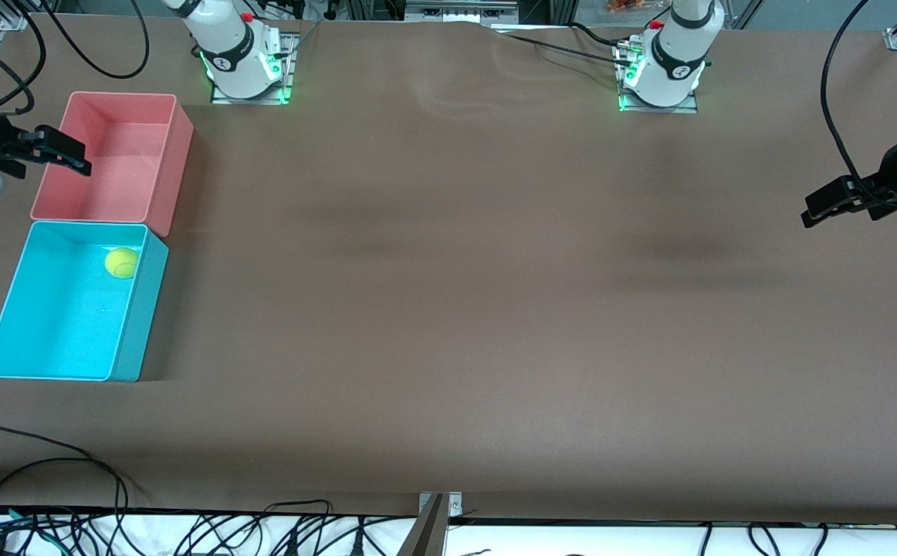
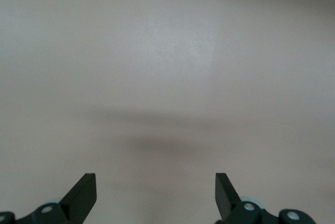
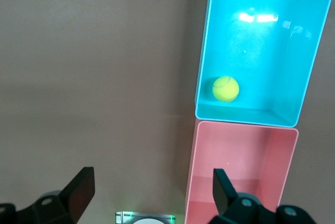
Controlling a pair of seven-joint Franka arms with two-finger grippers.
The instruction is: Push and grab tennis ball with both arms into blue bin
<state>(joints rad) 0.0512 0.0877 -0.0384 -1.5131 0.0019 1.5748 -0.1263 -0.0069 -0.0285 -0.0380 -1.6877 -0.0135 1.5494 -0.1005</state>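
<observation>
Resting in the blue bin (image 1: 62,363), near the wall that touches the pink bin (image 1: 174,154): tennis ball (image 1: 121,262), light, fuzzy, springy, best pinched across its middle. Right gripper (image 1: 78,164) over the pink bin, fingers wide, empty. Left gripper (image 1: 810,217) waits over bare table, fingers wide.
</observation>
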